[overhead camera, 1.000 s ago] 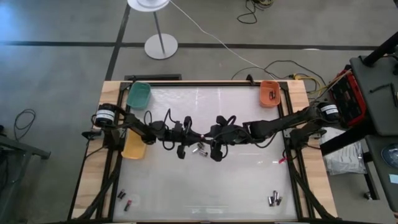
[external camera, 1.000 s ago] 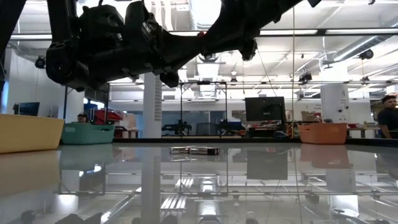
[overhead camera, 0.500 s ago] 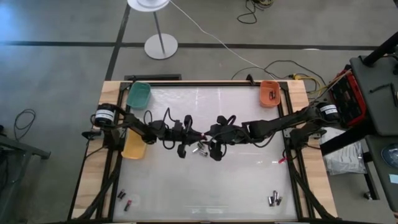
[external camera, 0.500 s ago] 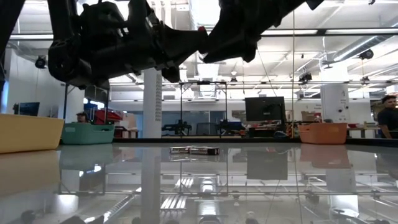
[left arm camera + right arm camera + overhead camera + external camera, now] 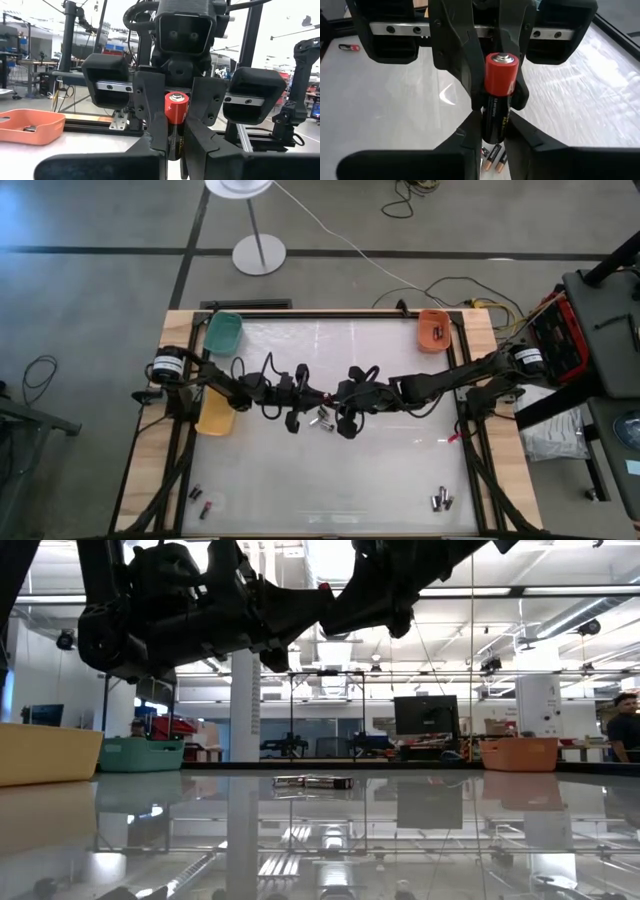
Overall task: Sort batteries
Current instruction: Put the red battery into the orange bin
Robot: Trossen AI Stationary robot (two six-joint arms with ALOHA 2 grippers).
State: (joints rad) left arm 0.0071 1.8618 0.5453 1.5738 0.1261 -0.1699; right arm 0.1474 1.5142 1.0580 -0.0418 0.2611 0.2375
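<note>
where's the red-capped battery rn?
Mid-table in the high view, raised above the glass: the red-capped battery is pinched in the left tool as the right tool closes on it; they meet over the loose batteries.

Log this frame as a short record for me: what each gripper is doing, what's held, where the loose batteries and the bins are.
left gripper: mid-table, shut on the red-topped battery
right gripper: facing the left one, closing on the same battery's dark end
height: both raised above the table
loose batteries: a few under the grippers; small groups at the front left and front right
bins: green bin far left, orange bin far right, yellow bin left edge
</note>
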